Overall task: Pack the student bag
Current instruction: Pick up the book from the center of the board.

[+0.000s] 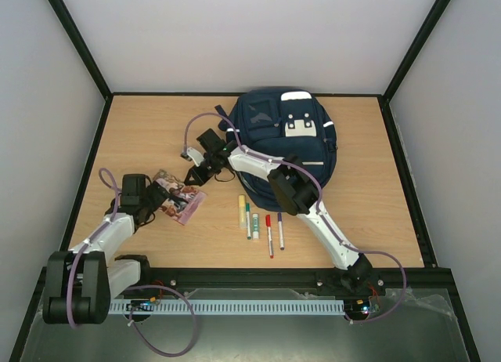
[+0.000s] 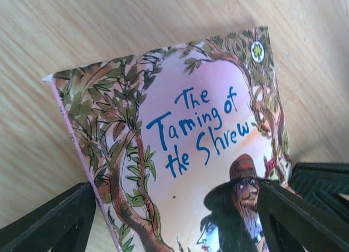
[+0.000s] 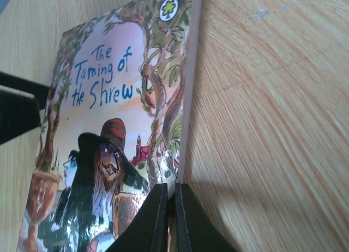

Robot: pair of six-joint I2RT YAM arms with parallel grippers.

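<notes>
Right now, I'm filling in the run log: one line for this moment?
left tool: open around The Taming of the Shrew paperback | right tool: shut at its edge | navy backpack: beyond | pens: loose on table

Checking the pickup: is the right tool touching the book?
Touching. Right wrist view: the right tool, closed, meets the book partway along its right edge.

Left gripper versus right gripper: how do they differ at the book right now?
The left gripper is open, while the right gripper is shut. The left gripper's fingers straddle the book, one at each side; the right gripper's fingers meet at one edge of it, and whether they pinch anything is unclear. Both are at the same book.
</notes>
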